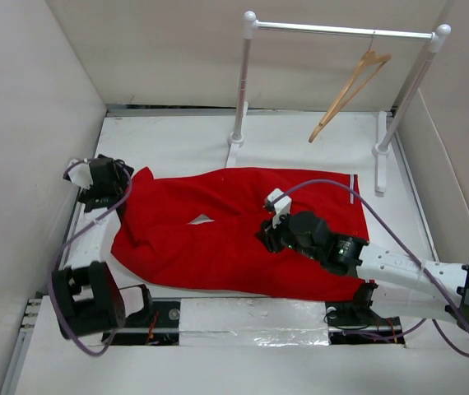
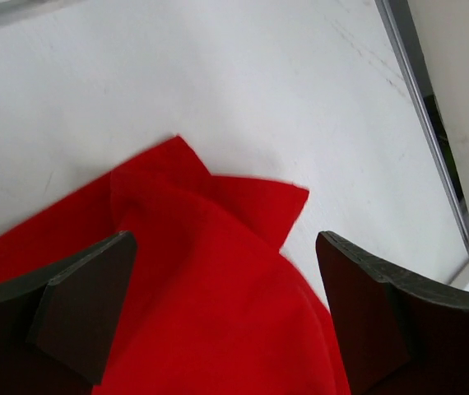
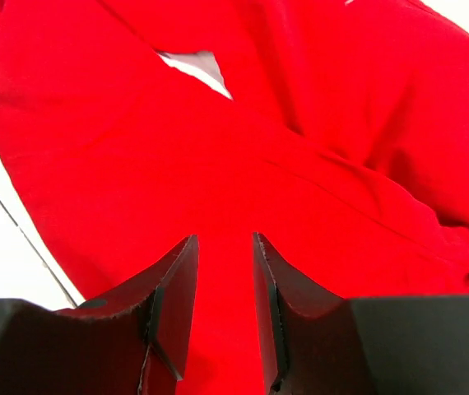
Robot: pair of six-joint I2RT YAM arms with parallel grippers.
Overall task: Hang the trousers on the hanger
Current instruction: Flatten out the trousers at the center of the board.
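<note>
Trousers (image 1: 210,247) flat on table (image 1: 300,140), hanger (image 1: 331,113) on rail (image 1: 333,30), R pincer (image 1: 267,234) over

A flat white tabletop (image 1: 185,136) is boxed in by plain off-white wall panels at the left (image 1: 20,123), back (image 1: 160,49) and right (image 1: 465,123). A white metal clothes rail (image 1: 341,31) stands on two flat feet at the far side. A grey strip, possibly metal, (image 1: 169,108) edges the back. Light is soft and even.

Lab-style robot test cell, bare white panel walls (image 1: 20,123) enclosing a white table (image 1: 177,140), small clothes rail (image 1: 341,31) at back
</note>
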